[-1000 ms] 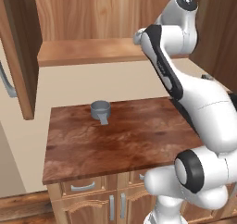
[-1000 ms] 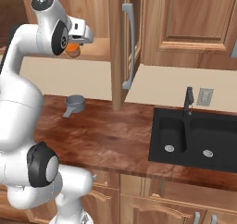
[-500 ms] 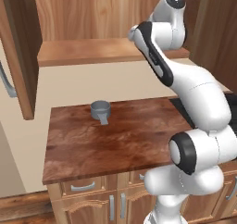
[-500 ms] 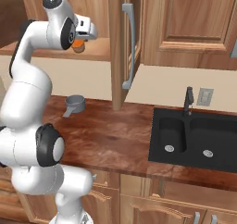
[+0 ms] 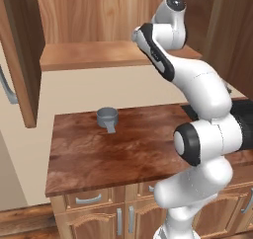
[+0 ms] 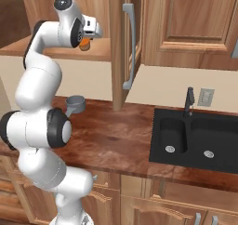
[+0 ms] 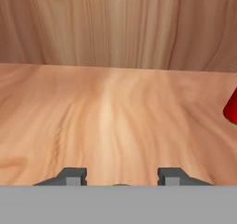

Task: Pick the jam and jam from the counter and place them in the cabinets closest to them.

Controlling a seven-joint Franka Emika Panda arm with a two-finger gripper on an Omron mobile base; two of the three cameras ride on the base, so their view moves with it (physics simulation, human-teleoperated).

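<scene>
Reaching further in over the last second, the arm (image 5: 197,85) had carried its hand from the shelf's front edge to above the shelf (image 5: 89,55) of the open cabinet (image 5: 22,60), so the jam looked nearly placed, not yet let go. In the left base view the arm hid the hand's tip; a grey cup (image 5: 107,117) sat alone on the counter (image 5: 123,149), no jar beside it. The right base view gave what the left could not: the gripper (image 6: 85,41) clamped on the orange jam (image 6: 84,44), held just above the shelf (image 6: 46,49), near the open door (image 6: 125,47); cup (image 6: 75,103) below, sink (image 6: 195,135) well apart to the right. In the hand view the gripper (image 7: 121,177) looked along bare shelf wood (image 7: 111,112) to the back wall, with the fingertips (image 7: 74,174) a jar's width apart and the jam itself below the camera's sight. A red thing (image 7: 232,106) at the right edge, cannot tell what, possibly the other jam.
</scene>
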